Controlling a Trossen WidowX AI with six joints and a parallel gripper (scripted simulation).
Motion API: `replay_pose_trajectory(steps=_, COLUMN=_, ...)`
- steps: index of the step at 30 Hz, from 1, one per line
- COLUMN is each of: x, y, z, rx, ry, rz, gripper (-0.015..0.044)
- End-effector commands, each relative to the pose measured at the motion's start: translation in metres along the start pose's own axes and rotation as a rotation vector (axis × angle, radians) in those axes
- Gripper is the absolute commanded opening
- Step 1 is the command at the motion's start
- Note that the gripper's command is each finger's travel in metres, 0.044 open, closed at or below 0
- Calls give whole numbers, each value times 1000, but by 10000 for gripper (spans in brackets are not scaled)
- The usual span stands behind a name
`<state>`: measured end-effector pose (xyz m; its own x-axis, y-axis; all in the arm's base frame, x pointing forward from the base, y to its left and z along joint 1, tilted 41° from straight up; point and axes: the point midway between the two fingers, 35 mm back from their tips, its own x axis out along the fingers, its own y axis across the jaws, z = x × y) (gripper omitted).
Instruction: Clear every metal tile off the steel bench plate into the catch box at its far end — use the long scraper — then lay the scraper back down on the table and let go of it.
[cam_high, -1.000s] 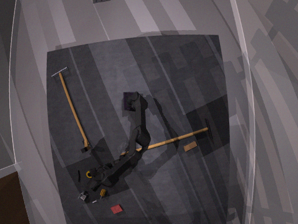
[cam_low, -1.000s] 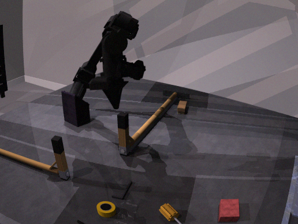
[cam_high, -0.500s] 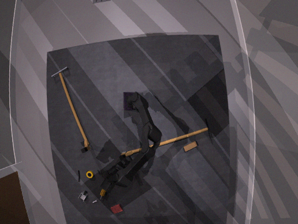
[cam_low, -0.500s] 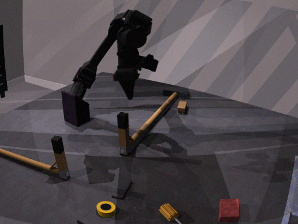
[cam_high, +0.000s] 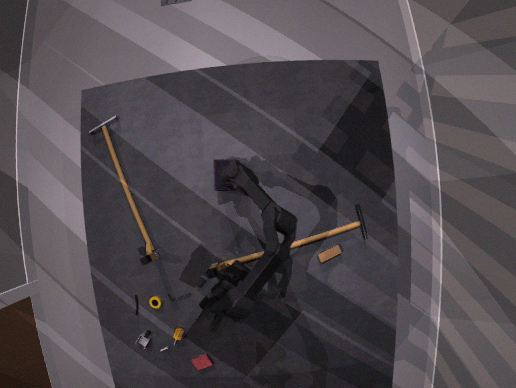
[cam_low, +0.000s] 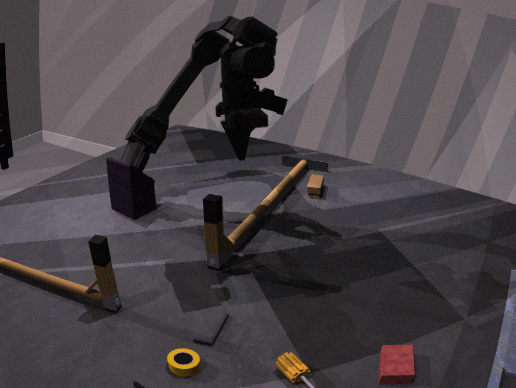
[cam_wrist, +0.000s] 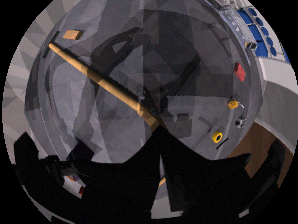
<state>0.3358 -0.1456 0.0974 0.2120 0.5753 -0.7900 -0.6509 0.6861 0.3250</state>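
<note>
My gripper is shut with nothing in it, pointing down in the air. In the wrist view its tips cover the near end of a wooden-handled tool. This tool lies on the table, with a dark crosswise head and an upright black-topped grip. The other long tool lies at the left with a thin silver blade and a similar upright grip. A silver and blue structure shows at the wrist view's upper right; its tiles and catch box cannot be told apart.
A wooden block lies by the dark-headed tool. Yellow tape, a yellow bundle, a red block, a silver piece and a black rod lie on the table.
</note>
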Motion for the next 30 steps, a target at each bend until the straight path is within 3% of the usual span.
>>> replay_pose_trajectory(steps=1, x=-2, y=17, z=9, rx=-74, ry=-3, rz=6, gripper=0)
replay_pose_trajectory(steps=30, x=3, y=131, z=41, rx=-556, ry=-9, rz=65, gripper=0)
